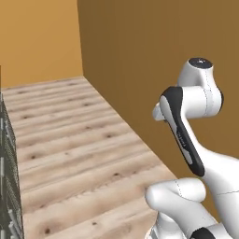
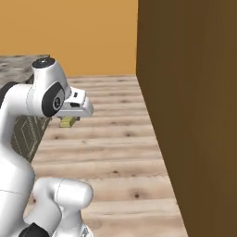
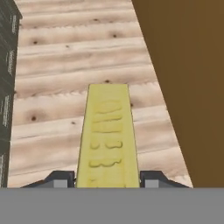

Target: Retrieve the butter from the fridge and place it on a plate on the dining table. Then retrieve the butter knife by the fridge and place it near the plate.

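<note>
- Right at the fingertips [image 3: 61,178]: they sit one on each long side of the butter [image 3: 108,135], pressed against it, so the gripper [image 3: 107,180] is clamped on the yellow stick at a middling width.
- The butter runs straight out ahead of the fingers, lengthwise, its stamped top face up. Held by the near end like this, it looks ready to be set down flat later.
- From the right base view, a sliver of that yellow stick peeks out just beneath the white hand, carried well above the floor with the arm folded in close. That reads as a travelling pose, load kept tight to the base.
- Below and beyond the fingers: bare wooden floor [image 3: 65,57], nothing under the butter to land on yet.
- To one side of the fingers stands a tall brown wall [image 3: 188,65]; to the other, a dark patterned cabinet side [image 3: 6,65] topped by marbled stone [image 2: 18,69].
- My call: this is the carry leg, plate and table yet to be reached.
</note>
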Robot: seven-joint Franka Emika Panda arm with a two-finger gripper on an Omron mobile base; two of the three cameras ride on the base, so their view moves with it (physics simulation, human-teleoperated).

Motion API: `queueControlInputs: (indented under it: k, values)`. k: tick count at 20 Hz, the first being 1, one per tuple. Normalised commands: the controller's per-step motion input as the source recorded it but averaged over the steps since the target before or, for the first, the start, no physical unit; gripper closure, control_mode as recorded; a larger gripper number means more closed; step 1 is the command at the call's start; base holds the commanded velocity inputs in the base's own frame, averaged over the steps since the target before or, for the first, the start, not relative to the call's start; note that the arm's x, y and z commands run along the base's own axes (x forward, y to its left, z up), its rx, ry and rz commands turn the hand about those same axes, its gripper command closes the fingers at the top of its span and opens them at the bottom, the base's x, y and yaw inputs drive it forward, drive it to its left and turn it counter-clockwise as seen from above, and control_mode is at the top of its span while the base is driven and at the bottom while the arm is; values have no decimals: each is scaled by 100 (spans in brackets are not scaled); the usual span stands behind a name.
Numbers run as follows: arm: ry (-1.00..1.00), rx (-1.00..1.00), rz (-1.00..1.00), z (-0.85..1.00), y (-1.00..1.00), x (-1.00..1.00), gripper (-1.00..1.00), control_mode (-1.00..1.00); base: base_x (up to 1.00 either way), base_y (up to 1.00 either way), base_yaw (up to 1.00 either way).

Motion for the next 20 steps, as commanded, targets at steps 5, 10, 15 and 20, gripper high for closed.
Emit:
queueControlInputs:
  k: [5,10,15,20]
  values:
    - [0,0,0,0,0,0,100,100,100,40,0]
    - [0,0,0,0,0,0,100,100,100,43,0]
    - [0,0,0,0,0,0,100,100,100,44,1]
    - [0,0,0,0,0,0,100,100,100,21,14]
